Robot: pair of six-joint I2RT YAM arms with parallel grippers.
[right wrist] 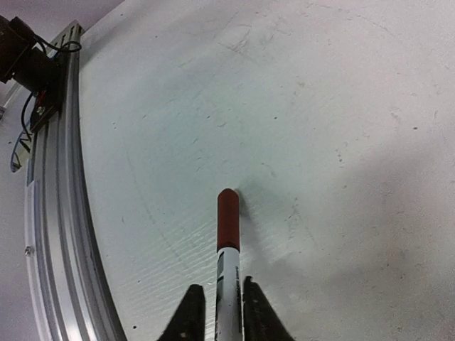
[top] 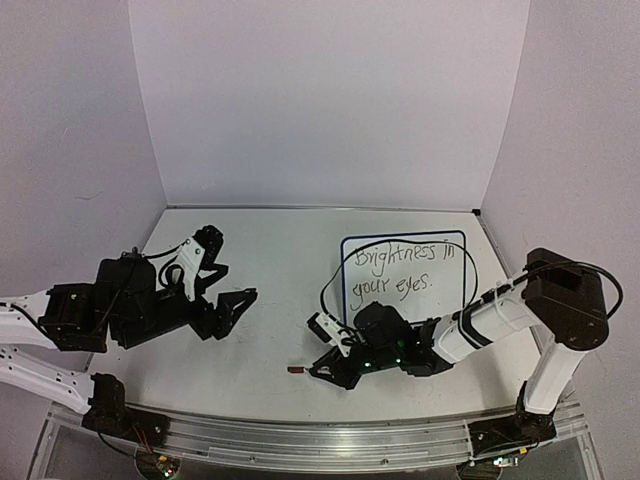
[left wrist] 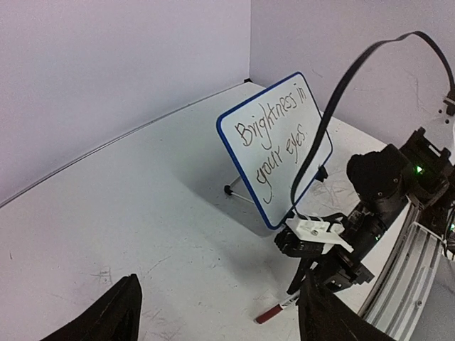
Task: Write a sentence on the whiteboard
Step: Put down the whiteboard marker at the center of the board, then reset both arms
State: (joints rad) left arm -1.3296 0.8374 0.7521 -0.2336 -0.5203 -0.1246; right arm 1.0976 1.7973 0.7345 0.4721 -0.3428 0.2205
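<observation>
On the scuffed table (top: 260,240), the whiteboard (top: 452,292) stands propped right of centre, the sentence (top: 400,268) "Brightness in your eyes." across it. The left gripper (left wrist: 222,288) hangs wide open, empty. The right gripper (right wrist: 221,291) sits low before the whiteboard, jaws flanking the red-capped marker (right wrist: 227,220) lying flat; whether they pinch it cannot be told. Parting with it cleanly likely means spreading fully, then lifting straight up

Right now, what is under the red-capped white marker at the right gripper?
Only scuffed white tabletop shows beneath the red-capped white marker; its rear is hidden inside the right gripper.
</observation>
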